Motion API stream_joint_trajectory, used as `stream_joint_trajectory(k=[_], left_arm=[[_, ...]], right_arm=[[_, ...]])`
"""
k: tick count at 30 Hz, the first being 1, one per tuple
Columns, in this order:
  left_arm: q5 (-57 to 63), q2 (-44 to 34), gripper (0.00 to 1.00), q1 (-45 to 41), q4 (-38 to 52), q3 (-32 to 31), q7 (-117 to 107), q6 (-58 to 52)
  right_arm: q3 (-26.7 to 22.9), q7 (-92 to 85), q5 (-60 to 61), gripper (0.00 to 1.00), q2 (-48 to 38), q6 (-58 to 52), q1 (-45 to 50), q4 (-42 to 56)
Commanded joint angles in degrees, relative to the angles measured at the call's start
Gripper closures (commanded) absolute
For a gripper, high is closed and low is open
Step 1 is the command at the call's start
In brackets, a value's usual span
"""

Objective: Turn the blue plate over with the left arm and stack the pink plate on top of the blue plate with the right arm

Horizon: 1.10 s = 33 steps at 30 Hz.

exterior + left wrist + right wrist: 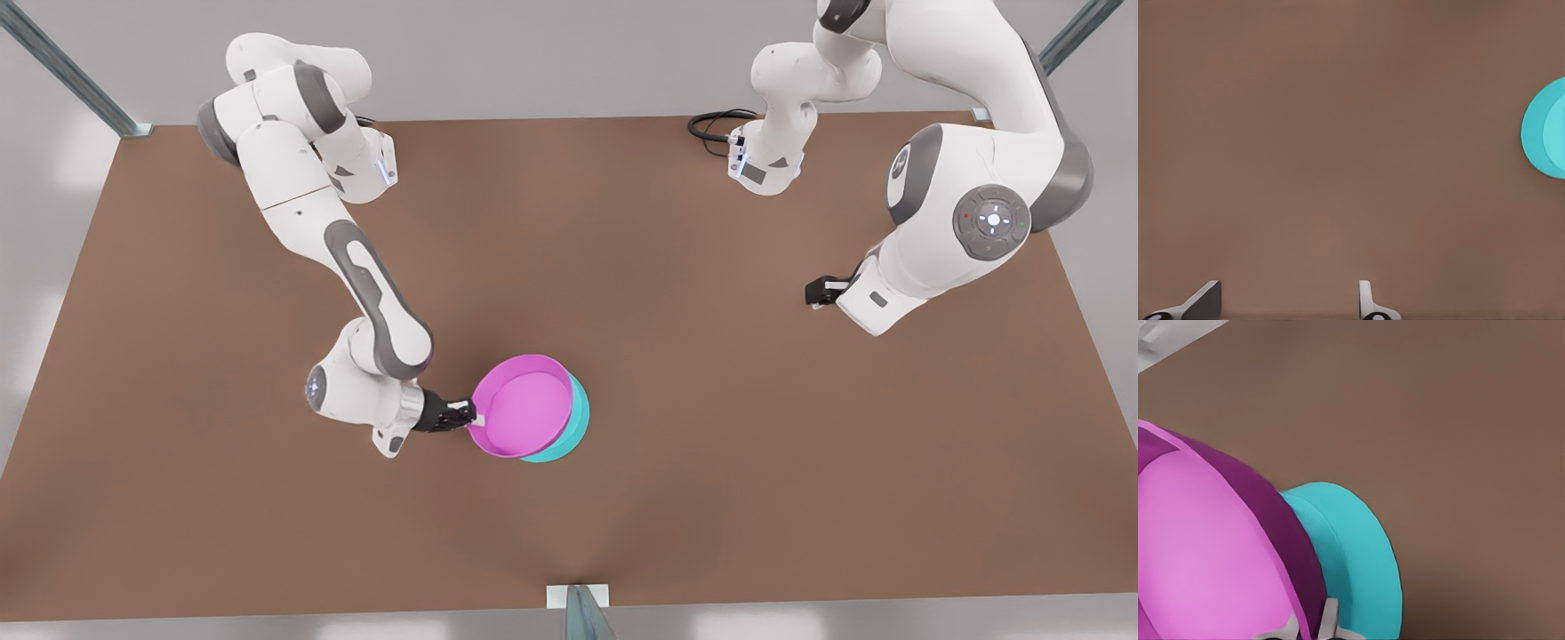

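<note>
Stacking step in hand. Right hand [468, 415] is pinched on the near rim of the pink plate [524, 404], holding it tilted above the blue plate [573, 425], which lies underside-up mid-table [711, 356]; flip looks done. Pink sits offset from blue. Next: center it, lower it level, release. Left hand [1288, 303] waits well apart with its fingers spread, holding nothing.

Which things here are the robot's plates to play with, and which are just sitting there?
For the job:
- pink plate, held at its rim by the right gripper, above the blue one
- blue plate, flat underside up on the table
- left gripper, open, waiting

Just there:
- brown table
- black cable at the far edge
</note>
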Motion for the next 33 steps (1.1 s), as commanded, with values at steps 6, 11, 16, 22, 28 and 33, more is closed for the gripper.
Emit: stream_joint_trajectory(k=[6,11,16,22,28,33], left_arm=[[0.03,-0.05,0.00,0.01,0.03,-0.01,1.21,0.02],[0.03,-0.05,0.00,0.01,0.03,-0.01,1.21,0.02],[0.12,0.04,0.00,0.10,0.03,-0.01,1.21,0.20],[0.12,0.13,0.00,0.10,0.03,-0.01,1.21,0.20],[0.12,0.13,0.00,0.10,0.03,-0.01,1.21,0.28],[0.12,0.13,0.00,0.09,0.12,-0.01,1.12,0.28]], right_arm=[[-3.31,30.70,-0.77,0.79,-1.03,3.72,6.18,-2.53],[-4.46,30.61,-1.12,0.79,-1.04,3.54,6.53,-3.15],[-4.46,30.61,-1.30,0.79,-2.70,3.54,7.85,-5.35],[-4.46,30.61,-1.30,0.03,-4.73,3.10,8.29,-9.13],[-4.81,30.53,-1.39,0.00,-8.41,1.26,6.01,-8.78],[-23.70,24.03,-33.28,0.00,-14.75,-34.95,-0.14,5.89]])
